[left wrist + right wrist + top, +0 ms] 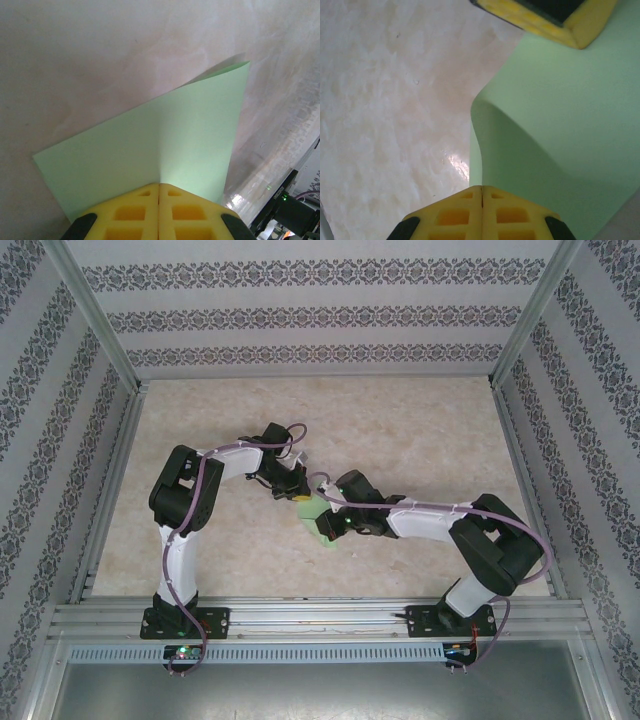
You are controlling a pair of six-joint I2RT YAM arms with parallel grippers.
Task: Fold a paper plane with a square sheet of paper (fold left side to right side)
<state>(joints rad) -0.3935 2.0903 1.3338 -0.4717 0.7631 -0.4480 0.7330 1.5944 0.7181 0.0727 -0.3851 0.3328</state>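
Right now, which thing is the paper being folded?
Find the beige table, then its middle, where the two arms meet. Between the left gripper and right gripper is the sheet of paper, pinched by both. It alone is pale green.

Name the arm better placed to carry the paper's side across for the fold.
Right, probably. The left end effector is shut on the square sheet of paper, whose far corner is lifted off the table. The right end effector pinches another, bulging edge, suiting the carry.
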